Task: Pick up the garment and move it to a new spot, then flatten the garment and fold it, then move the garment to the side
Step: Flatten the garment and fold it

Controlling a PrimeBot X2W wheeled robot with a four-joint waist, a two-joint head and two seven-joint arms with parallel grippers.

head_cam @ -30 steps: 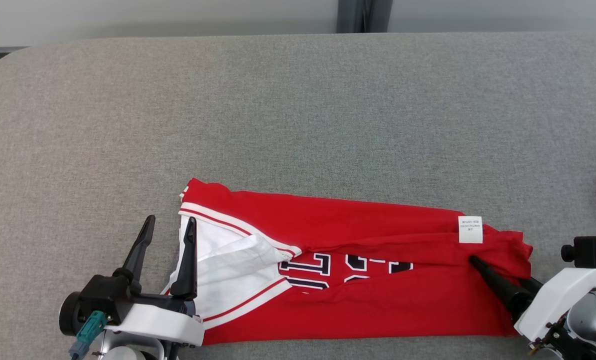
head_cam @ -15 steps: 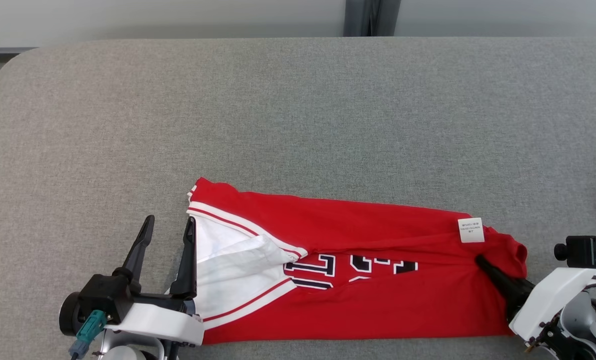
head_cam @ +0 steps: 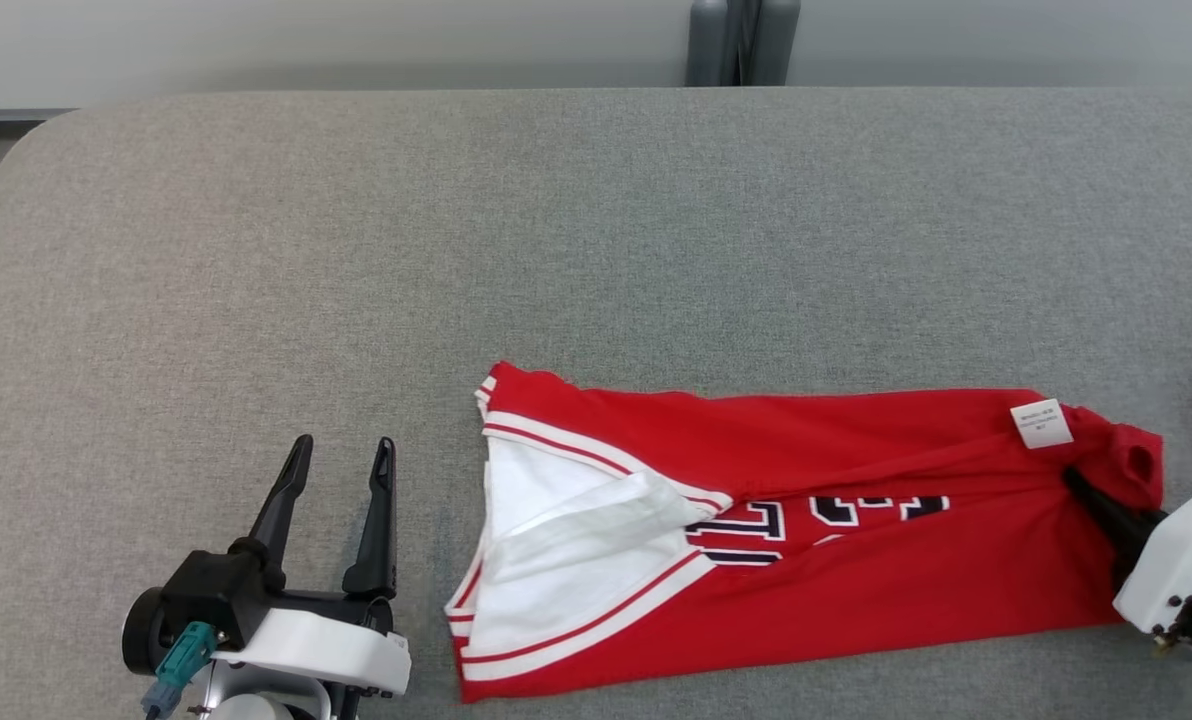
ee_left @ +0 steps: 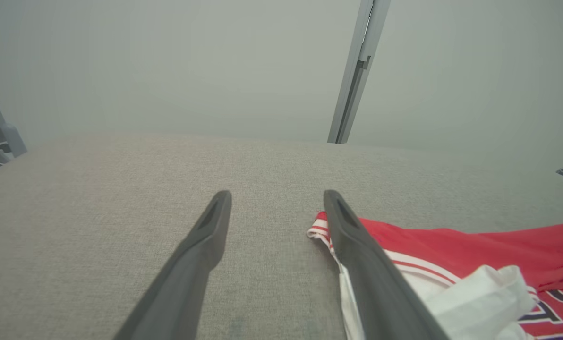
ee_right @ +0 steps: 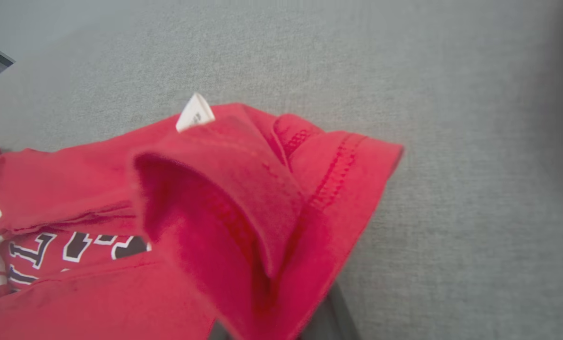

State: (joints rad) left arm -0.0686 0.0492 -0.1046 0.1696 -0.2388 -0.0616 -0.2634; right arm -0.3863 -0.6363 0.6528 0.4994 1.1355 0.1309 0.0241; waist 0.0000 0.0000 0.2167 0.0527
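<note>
The red garment (head_cam: 856,540) is being dragged along the grey table (head_cam: 596,230) toward the robot's right. It is lying folded into a long strip near the front edge, now right of centre. A second ago its white-lined end (head_cam: 566,540) was being overlapped by the left gripper (head_cam: 344,447); now that end is being seen well apart from it, with bare table between. The head camera is also being shifted a little, but the gap to the left gripper is real.

The hem end is being pinched by the right gripper (head_cam: 1078,484). Its jaws, spread a second ago, are now being held closed on the cloth, and in the right wrist view the hem is being bunched up and lifted over the fingers. The left gripper's jaws are being kept wide apart, with nothing between them.

Judgement: folding is being taken as done, and the last step, moving the garment to the side, is being carried out. One-ended pulling is being judged a risk to the fold, and the white end is already looking loosened.

Being counted:
- one garment
- one white label (head_cam: 1041,423), near the gripped end
- one line of dark lettering (head_cam: 816,515), partly hidden in the fold
- two grippers
- one table
- one grey post (head_cam: 741,40) behind the table
</note>
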